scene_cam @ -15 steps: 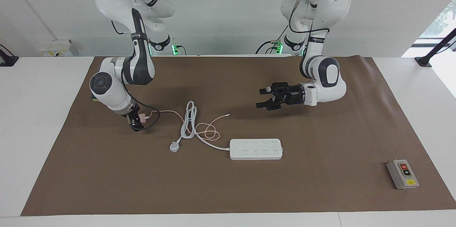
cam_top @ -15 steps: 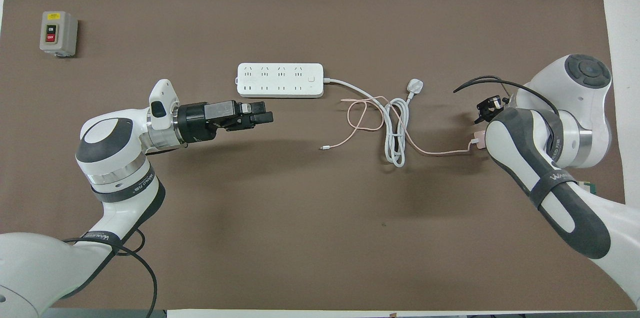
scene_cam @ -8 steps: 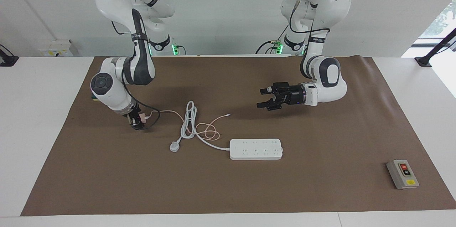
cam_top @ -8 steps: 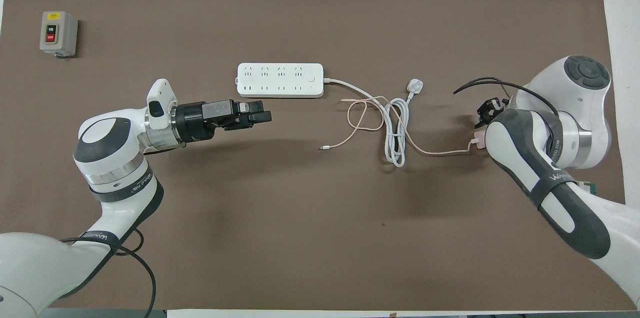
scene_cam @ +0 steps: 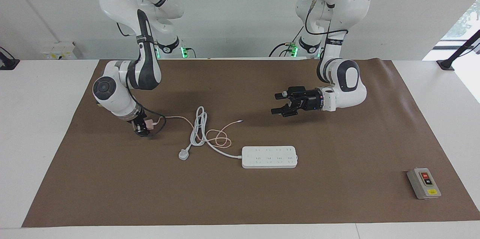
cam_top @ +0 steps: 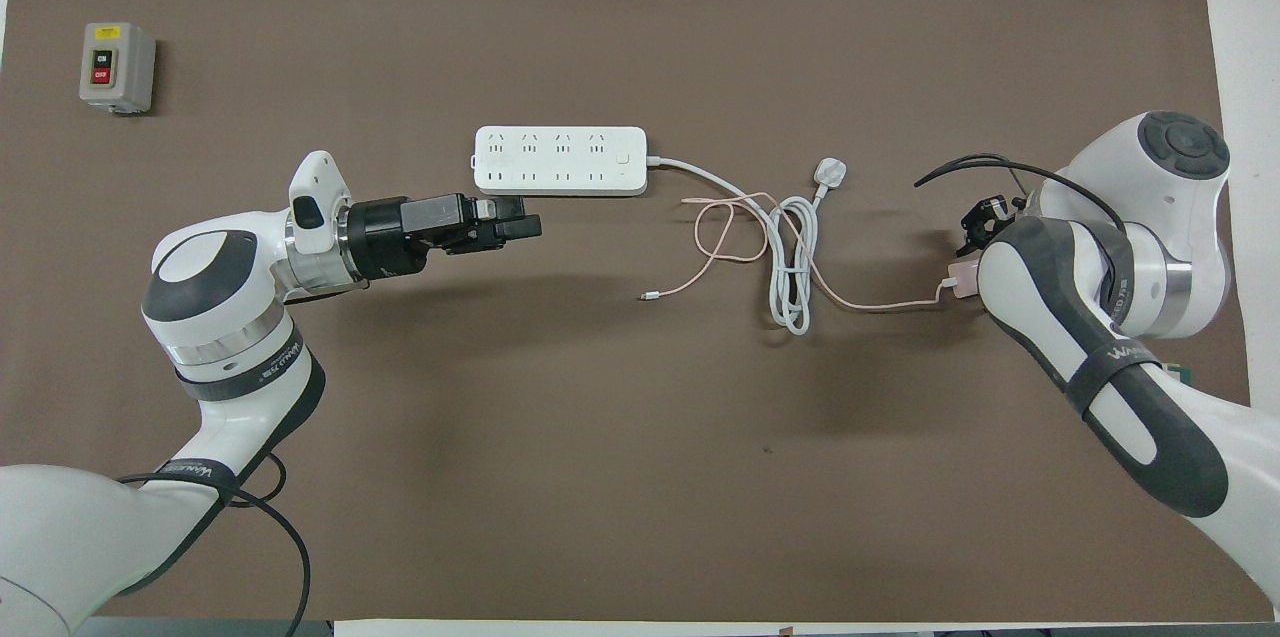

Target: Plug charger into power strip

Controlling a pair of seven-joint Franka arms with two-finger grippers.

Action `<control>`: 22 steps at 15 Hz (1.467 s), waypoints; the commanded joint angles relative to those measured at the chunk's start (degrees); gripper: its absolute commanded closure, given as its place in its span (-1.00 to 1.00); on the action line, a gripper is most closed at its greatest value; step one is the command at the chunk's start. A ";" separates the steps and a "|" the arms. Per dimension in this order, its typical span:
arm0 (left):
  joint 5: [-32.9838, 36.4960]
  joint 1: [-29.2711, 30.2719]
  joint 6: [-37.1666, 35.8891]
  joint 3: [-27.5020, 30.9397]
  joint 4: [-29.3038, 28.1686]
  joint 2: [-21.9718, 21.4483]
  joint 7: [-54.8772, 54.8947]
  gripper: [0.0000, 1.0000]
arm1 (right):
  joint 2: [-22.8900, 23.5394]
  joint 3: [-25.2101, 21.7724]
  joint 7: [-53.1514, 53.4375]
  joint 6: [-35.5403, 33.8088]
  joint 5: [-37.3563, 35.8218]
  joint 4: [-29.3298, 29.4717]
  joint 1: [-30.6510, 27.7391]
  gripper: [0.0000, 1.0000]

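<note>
The right claw (scene_cam: pixel 143 129) pinches the charger (scene_cam: pixel 149 123) low over the tabletop (scene_cam: pixel 337 194) at the right arm's end. The left claw (scene_cam: pixel 278 104) waits spread above the mat. The strip (scene_cam: pixel 269 157) lies well apart, sockets empty: carrying and plugging remain.

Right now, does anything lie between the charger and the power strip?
Yes. Between the charger and the power strip lie the coiled white cord, its white plug and the looped pink cable.

charger (cam_top: pixel 958 279) half hidden under right arm
</note>
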 commanded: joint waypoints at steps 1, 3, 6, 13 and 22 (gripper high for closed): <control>-1.04 -0.77 1.22 0.24 -0.05 -0.48 0.83 -1.00 | -0.78 0.46 -0.74 1.02 -0.83 -1.19 -0.87 -0.60; -1.04 -0.68 1.22 0.24 -0.14 -0.48 0.83 -1.00 | -0.87 0.46 -1.00 1.02 -0.92 -1.19 -0.87 -0.51; -1.04 -0.59 1.05 0.24 -0.14 -0.48 0.83 -1.00 | -0.87 0.46 -1.09 1.02 -0.83 -1.28 -0.79 -0.04; -1.04 -0.24 0.44 0.24 -0.23 -0.56 0.83 -1.00 | -0.96 0.55 -1.36 -1.26 -1.01 1.08 0.18 1.00; -1.04 -0.24 0.52 0.24 -0.14 -0.56 0.74 -1.00 | -8.34 1.16 -0.39 -8.90 3.80 5.39 5.54 1.00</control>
